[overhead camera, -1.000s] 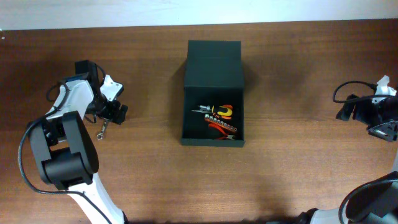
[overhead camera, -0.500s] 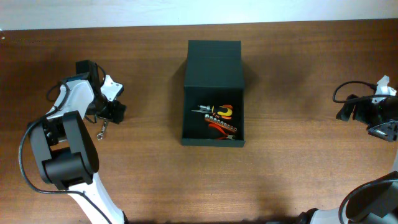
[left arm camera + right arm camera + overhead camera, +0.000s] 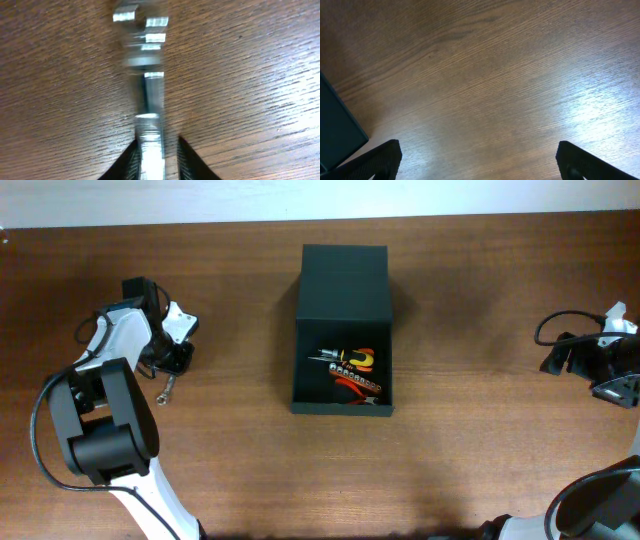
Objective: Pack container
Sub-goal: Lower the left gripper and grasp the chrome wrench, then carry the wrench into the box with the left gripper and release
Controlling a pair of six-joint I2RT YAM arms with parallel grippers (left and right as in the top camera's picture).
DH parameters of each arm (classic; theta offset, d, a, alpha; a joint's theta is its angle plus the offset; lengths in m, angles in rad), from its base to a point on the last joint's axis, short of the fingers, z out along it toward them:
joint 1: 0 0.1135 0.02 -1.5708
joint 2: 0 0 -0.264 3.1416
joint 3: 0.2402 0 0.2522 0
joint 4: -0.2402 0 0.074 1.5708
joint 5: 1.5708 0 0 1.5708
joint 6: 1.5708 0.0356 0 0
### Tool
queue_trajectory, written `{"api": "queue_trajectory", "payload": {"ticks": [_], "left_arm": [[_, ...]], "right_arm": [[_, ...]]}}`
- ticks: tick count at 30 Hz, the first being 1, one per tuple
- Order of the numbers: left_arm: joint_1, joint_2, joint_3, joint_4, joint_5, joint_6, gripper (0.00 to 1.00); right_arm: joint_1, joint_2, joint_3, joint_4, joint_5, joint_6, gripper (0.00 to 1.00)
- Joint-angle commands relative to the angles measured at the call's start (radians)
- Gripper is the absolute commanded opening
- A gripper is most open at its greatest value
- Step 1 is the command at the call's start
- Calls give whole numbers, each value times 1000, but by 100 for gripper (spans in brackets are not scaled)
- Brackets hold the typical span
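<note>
I cannot resolve the small tools [image 3: 348, 370] inside the container [image 3: 343, 280]. Left of it, the metal tool [image 3: 150, 95] shows a blurred head.

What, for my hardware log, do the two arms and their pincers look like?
Both arms mix white link shells with bulky, rounded black joint housings, clearest on the left arm. A thin black cable loops beside each, the right arm included. The left pincer and right pincer are black, with flat dark fingers. No markings are legible.
</note>
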Motion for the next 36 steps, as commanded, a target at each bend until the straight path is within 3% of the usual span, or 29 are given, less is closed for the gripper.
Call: {"api": "queue_trajectory", "payload": {"ticks": [1,5,8,17,24,33,36], "left_arm": [[1,45,-10,-8,-19,2,13],[0,45,-10,-10,-13,2,12],[-10,45,-10,-12,11,2,2],[-120,42,87,-92,11,-35,2],[-234,38,325,-272,13,-36,2],[-354,28,775,-489,105,-56,2],[-426,28,878,-533,105,3,2]], "right_arm": [[3,-12,-1,-3,-10,5,99],[3,-12,-1,-3,-10,5,99],[3,-12,-1,-3,-10,5,99],[3,-12,-1,-2,-10,5,99],[3,-12,-1,4,-10,5,99],[3,-12,-1,0,-10,5,99],[3,-12,-1,1,-10,5,99]]}}
